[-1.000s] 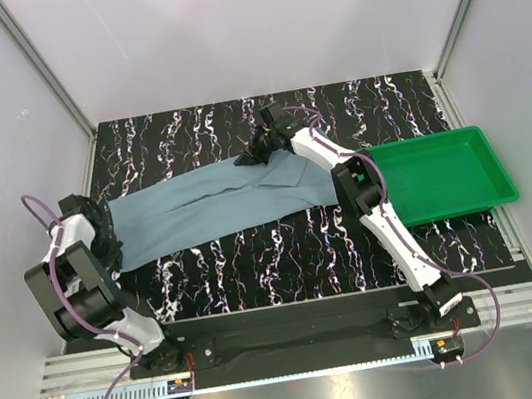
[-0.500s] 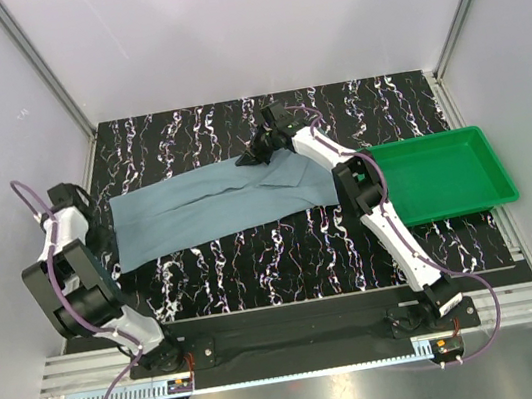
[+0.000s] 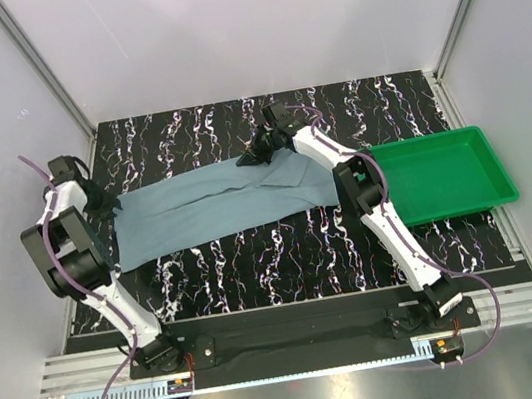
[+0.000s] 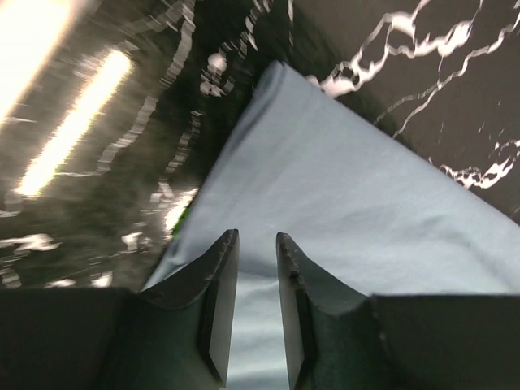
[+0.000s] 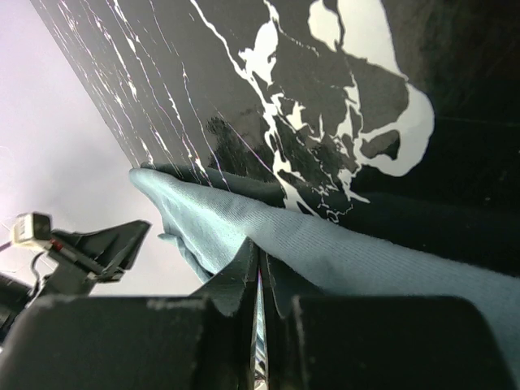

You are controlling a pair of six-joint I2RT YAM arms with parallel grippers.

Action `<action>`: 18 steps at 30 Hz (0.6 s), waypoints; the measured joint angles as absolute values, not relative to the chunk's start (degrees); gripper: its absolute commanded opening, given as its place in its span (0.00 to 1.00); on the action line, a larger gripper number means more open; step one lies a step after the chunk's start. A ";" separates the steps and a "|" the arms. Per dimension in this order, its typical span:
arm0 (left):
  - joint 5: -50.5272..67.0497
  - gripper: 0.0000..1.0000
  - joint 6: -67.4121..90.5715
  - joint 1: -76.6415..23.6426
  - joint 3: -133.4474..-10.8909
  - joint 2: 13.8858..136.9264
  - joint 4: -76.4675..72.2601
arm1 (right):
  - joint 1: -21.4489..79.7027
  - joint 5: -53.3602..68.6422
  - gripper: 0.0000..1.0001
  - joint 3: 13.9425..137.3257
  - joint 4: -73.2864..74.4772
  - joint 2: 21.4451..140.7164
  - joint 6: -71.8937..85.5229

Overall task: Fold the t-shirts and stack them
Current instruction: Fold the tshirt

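One shirt (image 3: 216, 202): blue-grey, lying as a long band on the desk (image 3: 284, 247). Its near end stops just short of the tray (image 3: 440, 177) and the rest runs away from it.
Tray: green, at the desk's right edge. No cloth is in it.
Right end effector (image 3: 257, 155): at the shirt's far edge, on the end nearer the tray. In the wrist view the fingers (image 5: 236, 280) are pressed together with a ridge of cloth pinched between them. It is gripping the shirt.
Left end effector (image 3: 94, 198): at the shirt's corner farthest from the tray. The wrist view shows the fingers (image 4: 218, 284) a narrow gap apart above that pointed corner, with nothing clamped between them.
Why held so: the right pinch probably anchors one end so the cloth stays taut. The left hovers over the opposite corner, likely because both ends must lift together for an even fold.
Step in hand: judged to be the left's approach to its corner grasp. The fold itself is not yet made.
Progress: early. The shirt is laid out but not folded small or stacked.
Risk: soft cloth may slip from a shallow pinch. The narrow gap may also miss the thin corner.
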State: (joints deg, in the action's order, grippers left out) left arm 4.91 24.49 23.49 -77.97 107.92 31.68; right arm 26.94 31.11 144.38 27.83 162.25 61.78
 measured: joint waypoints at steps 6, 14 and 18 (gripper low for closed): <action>6.74 0.23 28.56 22.63 -78.04 112.12 32.86 | 26.87 31.16 0.08 144.40 27.94 162.25 61.78; -0.30 0.25 32.58 23.24 -78.78 112.77 37.80 | 26.57 31.40 0.08 144.66 28.69 162.25 61.73; -5.02 0.25 32.82 23.73 -79.07 112.16 39.48 | 26.37 31.46 0.08 144.88 29.47 162.25 61.71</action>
State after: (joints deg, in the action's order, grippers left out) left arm -5.02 32.82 23.73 -79.07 112.16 39.48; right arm 26.37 31.46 144.88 29.47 162.25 61.71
